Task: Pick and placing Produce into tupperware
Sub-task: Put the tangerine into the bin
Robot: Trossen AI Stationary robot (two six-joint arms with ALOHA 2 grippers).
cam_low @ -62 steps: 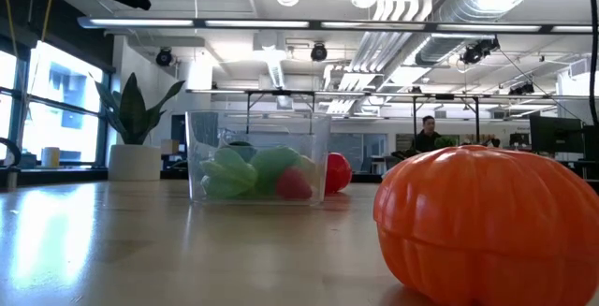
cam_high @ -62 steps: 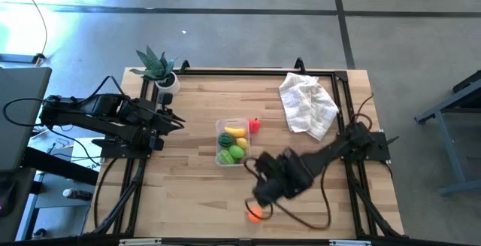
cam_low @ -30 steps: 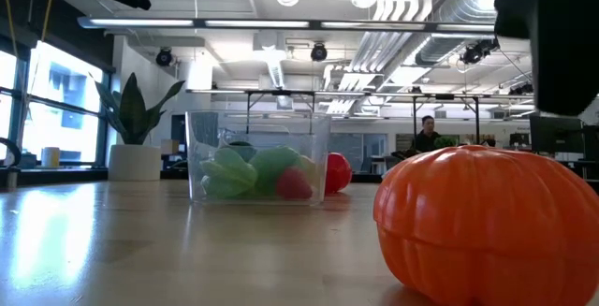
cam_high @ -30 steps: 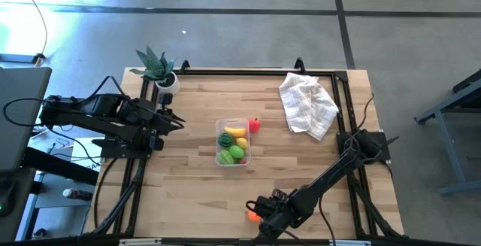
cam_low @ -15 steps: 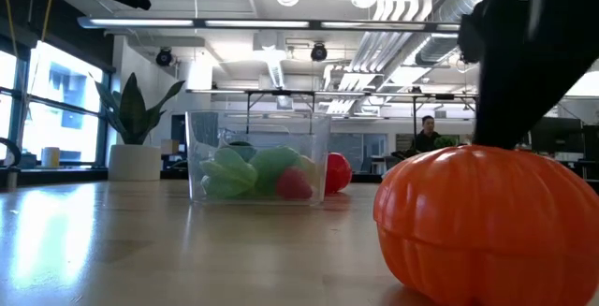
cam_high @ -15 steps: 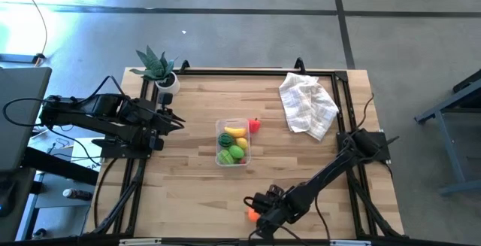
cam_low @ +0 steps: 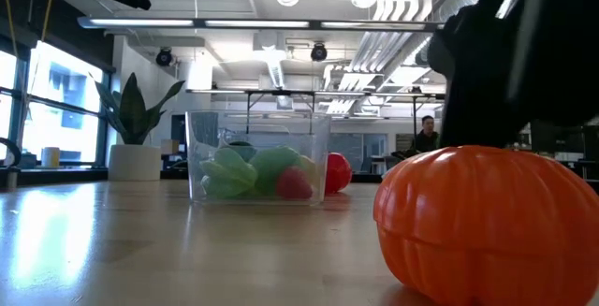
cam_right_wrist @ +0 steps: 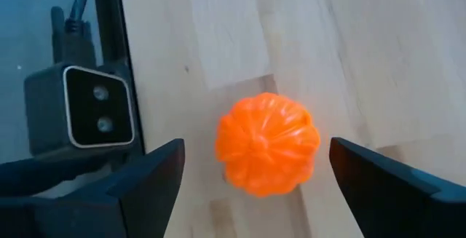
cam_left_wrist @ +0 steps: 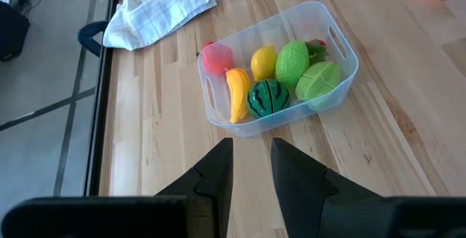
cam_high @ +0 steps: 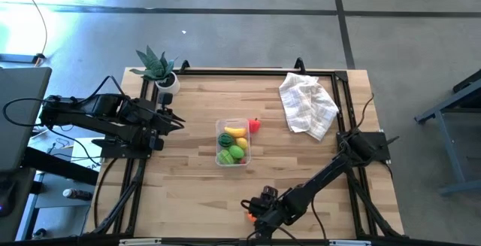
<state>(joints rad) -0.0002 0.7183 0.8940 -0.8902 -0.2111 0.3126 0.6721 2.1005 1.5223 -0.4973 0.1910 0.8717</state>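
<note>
The clear tupperware (cam_high: 233, 145) stands mid-table with a banana, a watermelon, a lemon and green pieces of produce (cam_left_wrist: 273, 81) in it. A red piece (cam_high: 254, 125) lies on the wood just right of the tub. A toy pumpkin sits on the table near the front edge (cam_high: 252, 216). My right gripper (cam_right_wrist: 255, 151) hovers over the pumpkin, pointing steeply down and open, one finger on each side and both apart from it. In the low view its dark body (cam_low: 505, 53) stands just above the pumpkin (cam_low: 482, 222). My left gripper (cam_left_wrist: 251, 147) waits slightly open at the table's left (cam_high: 169, 118).
A white cloth (cam_high: 308, 103) lies crumpled at the back right. A potted plant (cam_high: 158, 69) stands at the far left corner. A small camera box (cam_right_wrist: 80, 118) sits at the front edge, close beside the pumpkin. Bare wood lies between the pumpkin and the tub.
My right gripper has come down over the pumpkin and shifted a little toward the table's left, rolling its wrist as it went. The pumpkin has stayed where it was.
</note>
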